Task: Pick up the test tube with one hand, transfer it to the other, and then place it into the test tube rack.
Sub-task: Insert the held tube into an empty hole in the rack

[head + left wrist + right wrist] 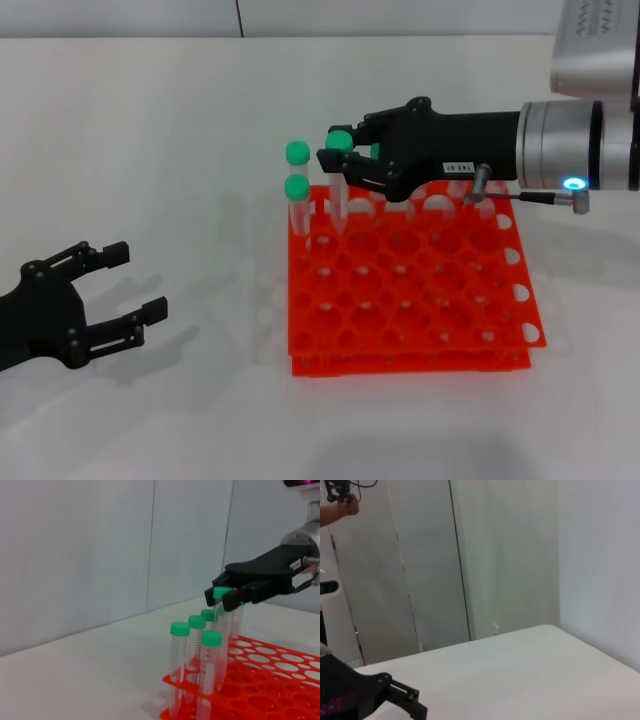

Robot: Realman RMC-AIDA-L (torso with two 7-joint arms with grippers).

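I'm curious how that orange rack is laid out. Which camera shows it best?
The head view: the whole test tube rack and its grid of holes shows from above. The left wrist view catches only one corner; the right wrist view misses it.

The head view looks forward and down from above the test tube rack [412, 290], taking in its whole grid. The left wrist view sits low and near the test tube rack [250, 685], facing level across one corner toward a wall. The right wrist view faces table [520, 675] and wall, apparently away from the rack.
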